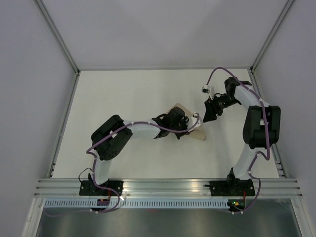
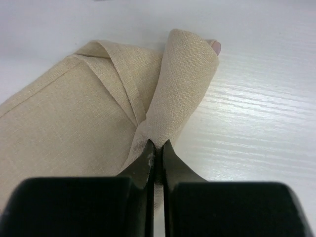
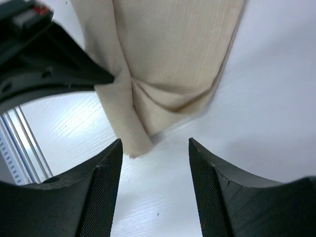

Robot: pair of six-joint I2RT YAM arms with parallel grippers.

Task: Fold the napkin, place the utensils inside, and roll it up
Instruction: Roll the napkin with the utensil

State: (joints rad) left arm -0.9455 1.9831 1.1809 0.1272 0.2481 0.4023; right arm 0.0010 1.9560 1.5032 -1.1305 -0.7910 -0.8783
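Note:
The beige napkin (image 1: 198, 135) lies folded small near the table's middle, mostly under my left gripper (image 1: 186, 127). In the left wrist view my left gripper (image 2: 158, 144) is shut on a raised, rolled-over flap of the napkin (image 2: 74, 113). A pale-pink fork tip (image 2: 216, 46) peeks out of the flap's far end; the rest of the fork is hidden in the cloth. My right gripper (image 1: 207, 116) is open and empty just right of the napkin. In the right wrist view it (image 3: 155, 140) hovers over bare table just short of the napkin's (image 3: 177, 49) rolled end.
The white table (image 1: 133, 94) is bounded by grey walls and metal rails (image 1: 64, 118). My left arm's gripper body (image 3: 44, 64) shows at the upper left of the right wrist view, close to my right fingers (image 3: 103, 187).

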